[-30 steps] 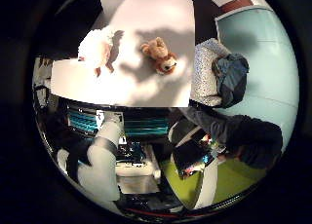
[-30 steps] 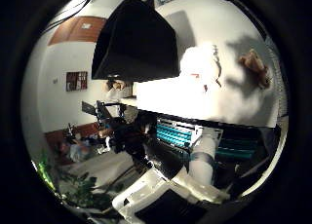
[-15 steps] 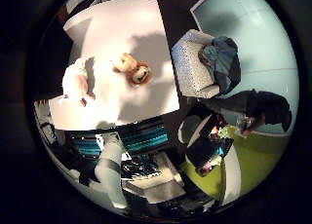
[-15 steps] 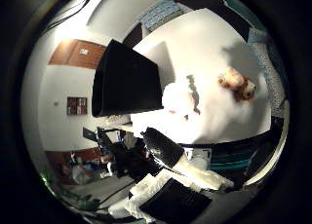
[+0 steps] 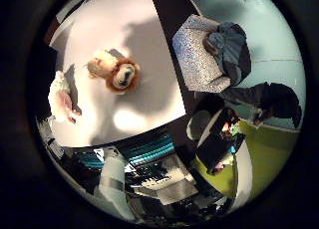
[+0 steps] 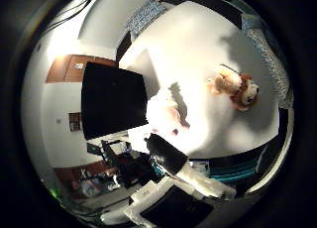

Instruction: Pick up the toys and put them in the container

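Note:
A brown and orange plush toy lies on the white table. A white and pink plush toy lies a little away from it, near the table's edge. In the right thumb side palm view, the black container stands right beside the white plush, with the brown plush further along the table. My hand is well above the table. Its white and black fingers reach in relaxed at the views' edges and hold nothing.
A patterned armchair with dark clothing on it stands beside the table. Teal storage bins sit below the table's near edge. A green floor area lies beyond the chair.
Both views have shifted: the hand has moved further over the table and the toys look larger and nearer. The toys and the container have stayed in place on the table.

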You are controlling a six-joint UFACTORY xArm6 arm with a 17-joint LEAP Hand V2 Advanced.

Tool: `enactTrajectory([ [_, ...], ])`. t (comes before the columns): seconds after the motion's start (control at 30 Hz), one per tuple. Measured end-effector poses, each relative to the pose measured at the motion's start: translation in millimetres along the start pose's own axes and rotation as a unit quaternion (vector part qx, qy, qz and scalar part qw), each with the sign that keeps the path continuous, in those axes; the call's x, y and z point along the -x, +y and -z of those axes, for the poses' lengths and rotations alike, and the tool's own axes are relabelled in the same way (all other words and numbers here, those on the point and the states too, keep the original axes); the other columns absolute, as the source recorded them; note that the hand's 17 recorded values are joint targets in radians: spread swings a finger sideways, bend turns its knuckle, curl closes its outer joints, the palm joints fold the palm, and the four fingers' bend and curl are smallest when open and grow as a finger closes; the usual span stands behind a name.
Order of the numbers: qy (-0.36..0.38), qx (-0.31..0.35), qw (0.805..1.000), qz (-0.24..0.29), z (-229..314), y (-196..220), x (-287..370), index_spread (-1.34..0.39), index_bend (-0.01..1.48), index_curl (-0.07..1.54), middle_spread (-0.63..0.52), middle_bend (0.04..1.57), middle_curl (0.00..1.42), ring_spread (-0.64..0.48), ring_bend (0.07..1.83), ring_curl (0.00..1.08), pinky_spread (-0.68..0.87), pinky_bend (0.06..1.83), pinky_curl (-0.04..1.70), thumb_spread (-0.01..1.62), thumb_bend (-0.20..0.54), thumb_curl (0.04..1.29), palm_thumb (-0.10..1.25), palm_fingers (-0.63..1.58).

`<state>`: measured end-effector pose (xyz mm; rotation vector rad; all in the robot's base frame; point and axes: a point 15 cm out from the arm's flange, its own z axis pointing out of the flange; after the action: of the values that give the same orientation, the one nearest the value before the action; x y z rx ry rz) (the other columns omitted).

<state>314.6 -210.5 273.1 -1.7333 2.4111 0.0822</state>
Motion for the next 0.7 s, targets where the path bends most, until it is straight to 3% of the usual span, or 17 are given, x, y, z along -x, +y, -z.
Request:
enactTrajectory([
  [0.7,-0.002,0.074,0.997,-0.019,-109,-11,-47,-0.31,0.16,0.27,0.00,0.20,0.33,0.19,0.35,0.23,0.44,0.43,0.28,1.12,-0.021,0.28,0.43,0.18],
])
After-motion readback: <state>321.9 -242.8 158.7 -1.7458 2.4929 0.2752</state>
